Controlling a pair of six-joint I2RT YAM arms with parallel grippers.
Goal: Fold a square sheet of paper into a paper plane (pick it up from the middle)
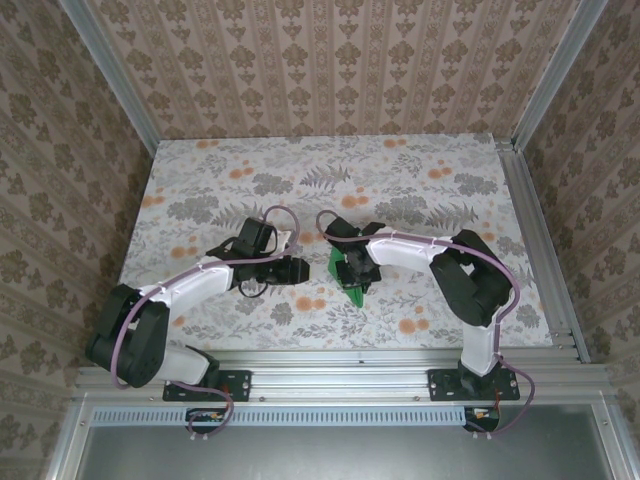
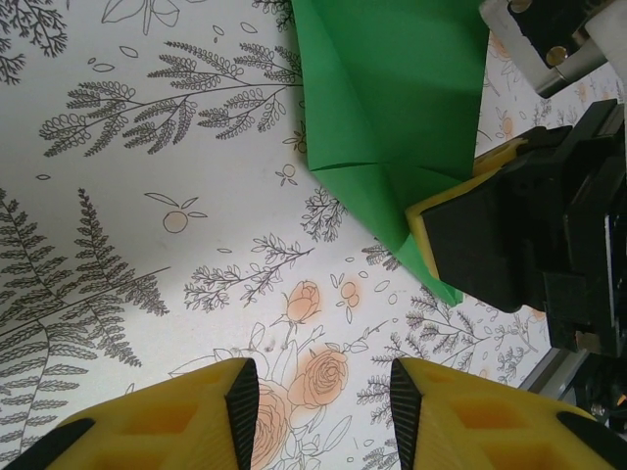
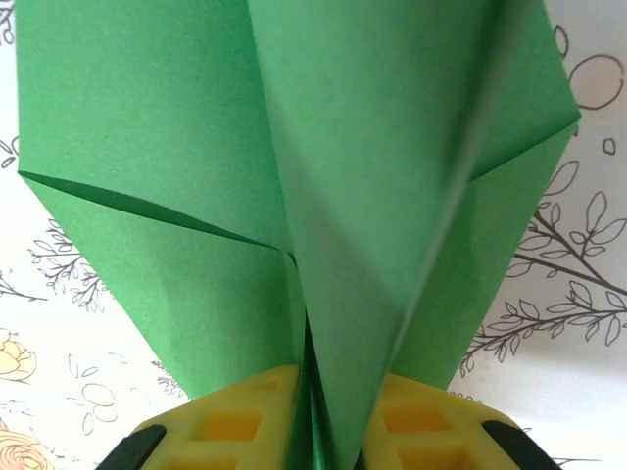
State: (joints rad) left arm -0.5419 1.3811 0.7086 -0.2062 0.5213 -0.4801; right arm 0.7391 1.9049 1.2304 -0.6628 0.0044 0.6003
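Observation:
The green paper [image 1: 341,270] is folded into a pointed plane shape with a raised centre crease [image 3: 392,196]. My right gripper [image 3: 328,446] is part open around its centre fold, the wings spreading away on both sides. From the left wrist, the paper plane [image 2: 392,108] lies at the top with the right gripper's yellow and black finger [image 2: 470,235] pressed on its edge. My left gripper [image 2: 323,401] stands open just left of the paper, with bare tabletop between its fingers. From above, the left gripper [image 1: 298,268] points at the right gripper [image 1: 356,272].
The floral tabletop [image 1: 300,180] is bounded by aluminium rails [image 1: 540,240] and wallpapered walls. Both arm bases sit on the near rail [image 1: 340,375]. Open table stretches behind the grippers.

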